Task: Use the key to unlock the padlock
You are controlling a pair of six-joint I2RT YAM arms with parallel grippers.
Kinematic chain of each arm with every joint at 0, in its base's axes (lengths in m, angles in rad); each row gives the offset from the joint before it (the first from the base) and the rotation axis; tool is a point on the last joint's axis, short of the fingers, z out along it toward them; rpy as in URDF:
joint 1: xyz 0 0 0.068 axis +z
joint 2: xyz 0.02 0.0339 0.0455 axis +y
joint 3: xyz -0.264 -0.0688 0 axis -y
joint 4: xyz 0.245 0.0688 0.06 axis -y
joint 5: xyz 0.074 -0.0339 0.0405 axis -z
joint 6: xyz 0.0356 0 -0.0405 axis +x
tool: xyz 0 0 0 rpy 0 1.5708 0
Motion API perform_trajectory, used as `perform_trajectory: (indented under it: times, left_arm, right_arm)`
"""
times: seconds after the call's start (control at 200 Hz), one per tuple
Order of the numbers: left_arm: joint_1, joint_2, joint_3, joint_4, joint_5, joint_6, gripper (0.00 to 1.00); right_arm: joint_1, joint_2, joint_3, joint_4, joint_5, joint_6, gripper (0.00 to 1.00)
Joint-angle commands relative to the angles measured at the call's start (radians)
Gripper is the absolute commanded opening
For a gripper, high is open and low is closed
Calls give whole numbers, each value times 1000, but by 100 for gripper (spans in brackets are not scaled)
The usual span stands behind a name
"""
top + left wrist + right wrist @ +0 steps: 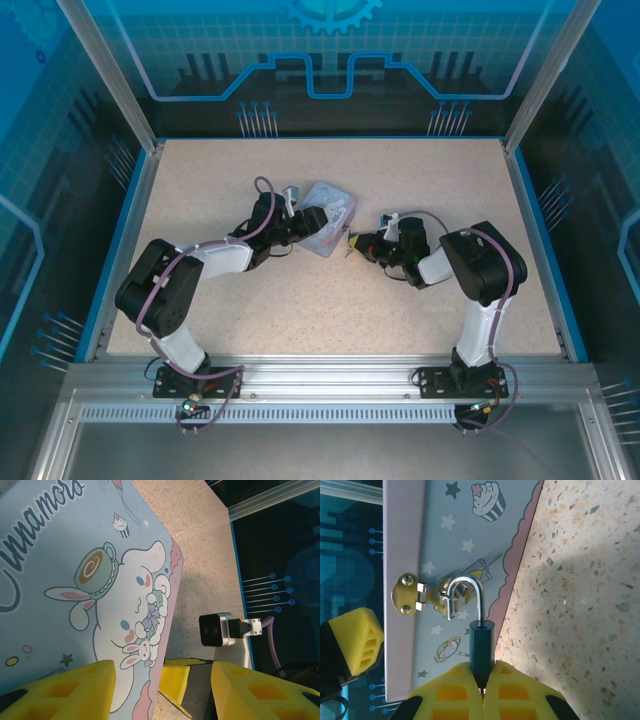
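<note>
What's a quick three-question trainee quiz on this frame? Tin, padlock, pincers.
1. True or false: the right pincer is shut on the dark body of the padlock.
2. Multiple choice: the padlock's shackle hooks through
A) the brass hasp on the blue cartoon tin
B) a chain link
C) nothing, it lies loose on the table
3. Fill in: the ___ pincer has its fingers spread, with the tin's edge in the gap between them.

Key: 1 true; 2 A; 3 left.
</note>
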Motion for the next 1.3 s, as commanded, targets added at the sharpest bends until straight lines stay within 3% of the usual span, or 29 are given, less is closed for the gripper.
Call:
perform_trajectory:
  times: [0.0,0.48,0.97,1.296]
  left_arm:
    - [-7,26,-56,-164,-5,-8,55]
    - [-7,29,-62,-164,-4,-7,55]
    - [-7,20,-61,-172,-1,-3,59]
    - [3,-70,21,-267,7,82,72]
  right_arm:
    - [10,26,-6,69,87,61,4]
    - [25,77,51,112,175,126,3]
    - [2,109,134,92,177,113,3]
    - [-69,-87,91,-180,141,-106,3]
